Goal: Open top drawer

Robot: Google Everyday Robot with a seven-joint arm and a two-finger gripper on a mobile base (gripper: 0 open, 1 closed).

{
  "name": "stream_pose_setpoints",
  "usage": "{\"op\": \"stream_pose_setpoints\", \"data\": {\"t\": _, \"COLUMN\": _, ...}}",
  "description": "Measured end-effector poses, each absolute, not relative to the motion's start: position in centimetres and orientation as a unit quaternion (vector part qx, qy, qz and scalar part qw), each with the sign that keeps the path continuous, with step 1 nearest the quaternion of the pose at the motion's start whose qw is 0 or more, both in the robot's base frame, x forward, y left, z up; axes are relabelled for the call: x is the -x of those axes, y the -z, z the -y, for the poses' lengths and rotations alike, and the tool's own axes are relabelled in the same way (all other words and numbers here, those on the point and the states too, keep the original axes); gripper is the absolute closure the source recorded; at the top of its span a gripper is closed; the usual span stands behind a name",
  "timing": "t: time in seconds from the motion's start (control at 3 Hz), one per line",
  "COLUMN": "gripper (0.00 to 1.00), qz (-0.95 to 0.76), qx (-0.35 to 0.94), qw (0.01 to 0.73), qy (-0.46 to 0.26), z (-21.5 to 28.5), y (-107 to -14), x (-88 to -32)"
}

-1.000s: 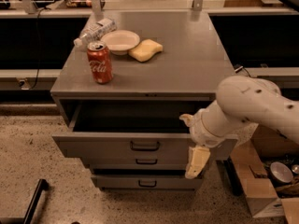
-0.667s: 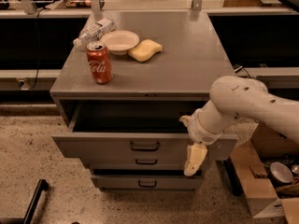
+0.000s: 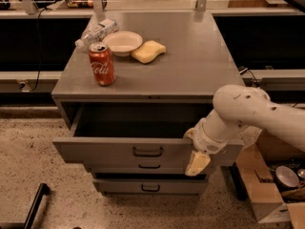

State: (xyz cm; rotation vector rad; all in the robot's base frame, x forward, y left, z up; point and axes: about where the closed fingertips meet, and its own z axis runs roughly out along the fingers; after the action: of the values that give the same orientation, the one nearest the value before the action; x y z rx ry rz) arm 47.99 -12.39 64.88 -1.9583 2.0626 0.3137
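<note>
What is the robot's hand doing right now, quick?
Gripper: at the right end of the top drawer front, which is pulled out; part open.

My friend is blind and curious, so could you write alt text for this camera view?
A grey cabinet's top drawer stands pulled open, with the white robot arm's gripper at the right end of its front. On top sit a red cola can, a white bowl, a yellow sponge and a lying plastic bottle.

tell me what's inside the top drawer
The top drawer is pulled out; what shows of its interior is dark, with nothing visible inside. Its floor behind the front panel is hidden. The claw sits against the panel's right end.
</note>
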Motion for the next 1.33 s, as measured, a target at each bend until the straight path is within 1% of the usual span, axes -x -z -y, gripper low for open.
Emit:
{"op": "stream_pose_setpoints", "data": {"t": 0.67, "gripper": 0.28, "qz": -0.705, "qx": 0.69, "qw": 0.123, "qy": -0.11, "z": 11.2, "y": -66.9, "x": -42.4}}
{"op": "stream_pose_setpoints", "data": {"t": 1.0, "gripper": 0.22, "qz": -0.7, "qx": 0.693, "qw": 0.141, "qy": -0.1, "z": 11.0, "y": -70.2, "x": -40.5}}
{"op": "stream_pose_setpoints", "data": {"t": 1.33, "gripper": 0.22, "qz": -0.699, "qx": 0.693, "qw": 0.161, "qy": -0.073, "z": 11.6, "y": -73.0, "x": -41.5}}
